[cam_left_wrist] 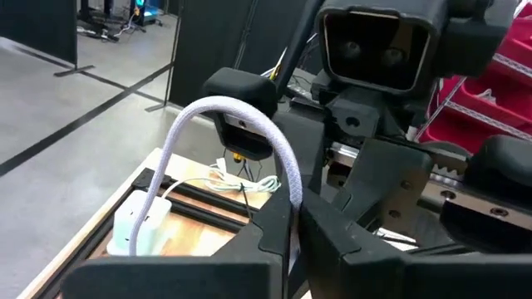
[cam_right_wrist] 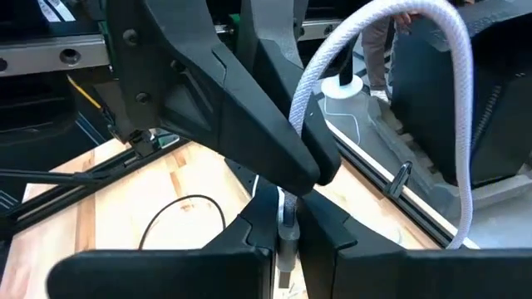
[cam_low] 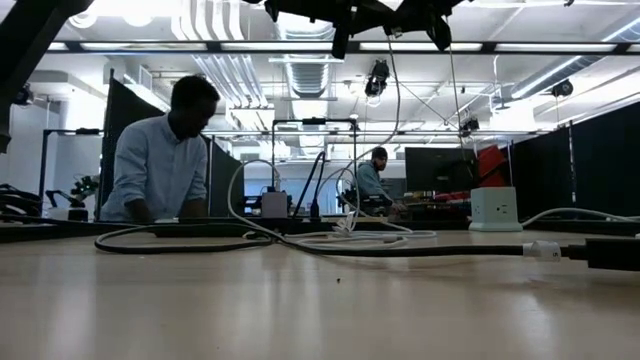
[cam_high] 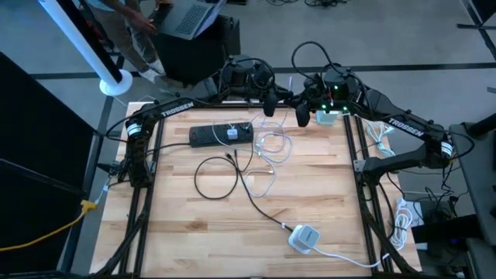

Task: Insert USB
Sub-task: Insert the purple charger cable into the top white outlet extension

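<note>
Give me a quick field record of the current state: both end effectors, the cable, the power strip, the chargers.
left end effector: raised at the table's far edge, shut on white braided cable
right end effector: raised close beside the left one, shut on the cable's plug end
power strip: flat on the table, far side, white adapter on it
white charger: near edge, right of centre
insertion: not yet done

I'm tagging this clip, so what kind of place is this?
Likely an open-plan robotics lab or office: exposed ceiling ducts, a person at a laptop, monitors behind a wooden table.
</note>
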